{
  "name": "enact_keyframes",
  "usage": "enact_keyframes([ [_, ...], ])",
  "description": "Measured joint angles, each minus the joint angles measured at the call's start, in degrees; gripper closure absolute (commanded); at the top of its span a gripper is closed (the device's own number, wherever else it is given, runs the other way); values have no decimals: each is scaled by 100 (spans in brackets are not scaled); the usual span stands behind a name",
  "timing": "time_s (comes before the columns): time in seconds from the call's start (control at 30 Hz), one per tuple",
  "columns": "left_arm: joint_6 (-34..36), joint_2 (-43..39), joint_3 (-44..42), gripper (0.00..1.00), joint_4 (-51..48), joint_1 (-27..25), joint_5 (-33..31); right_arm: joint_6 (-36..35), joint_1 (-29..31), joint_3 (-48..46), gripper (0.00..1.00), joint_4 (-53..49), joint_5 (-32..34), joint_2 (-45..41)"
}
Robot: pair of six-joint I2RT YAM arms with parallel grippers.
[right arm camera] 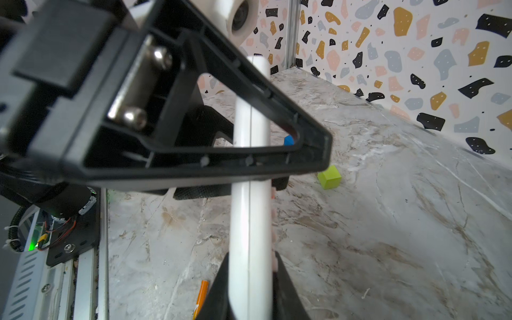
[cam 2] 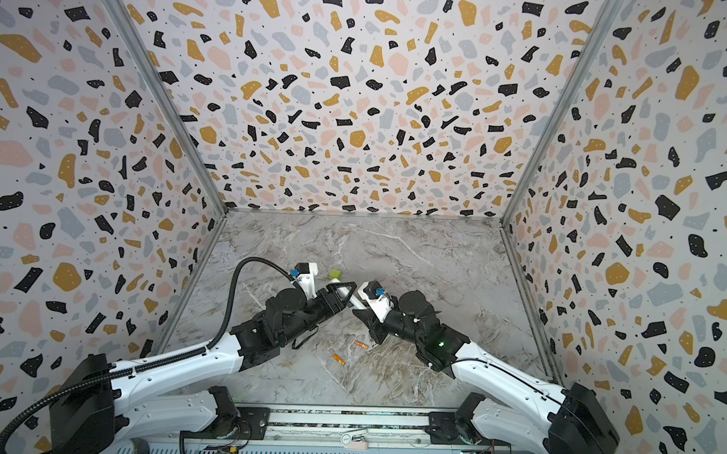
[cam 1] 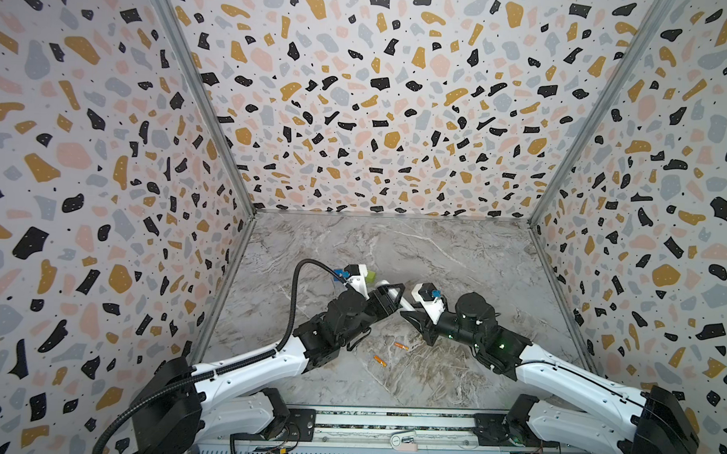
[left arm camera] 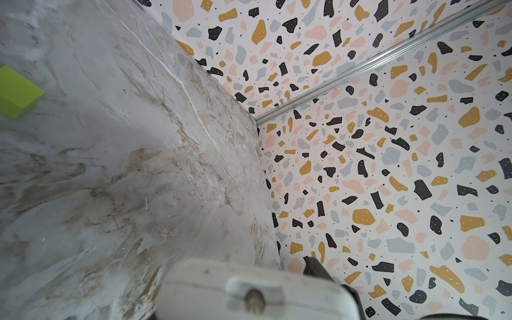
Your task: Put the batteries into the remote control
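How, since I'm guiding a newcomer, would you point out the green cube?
On the marble table, find the left gripper holding the white remote. Just beyond it sits the green cube: lime and boxy, while the batteries nearer the front are thin and orange.

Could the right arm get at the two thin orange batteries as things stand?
Probably not yet: the right hand is shut on the oblong white plastic remote, shared with the left hand. The thin orange batteries lie uncovered on the marble tabletop nearby.
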Motion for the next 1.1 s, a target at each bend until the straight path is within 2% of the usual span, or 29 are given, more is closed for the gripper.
enact_keyframes([
  [0.1,111,-13,-57,12,31,11,24,46,-15,0,97,-50,42,-7],
  [0.17,247,-52,-120,1,2,46,50,101,-72,0,98,-72,66,-11],
  [0.33,992,-352,-166,1,-352,107,72,247,-367,0,100,-144,-249,-11],
  [0.53,2396,-1161,-173,1,-601,136,356,660,-1095,0,100,31,-1587,-9],
  [0.7,3126,-1384,-170,1,-640,136,706,857,-1165,0,100,175,-2476,-2],
  [0.97,3473,-1322,-203,1,-562,136,1137,1032,-1237,0,100,380,-3320,-48],
  [1.1,3495,-1209,-271,11,-293,140,1464,1102,-1246,0,100,501,-3676,-52],
])
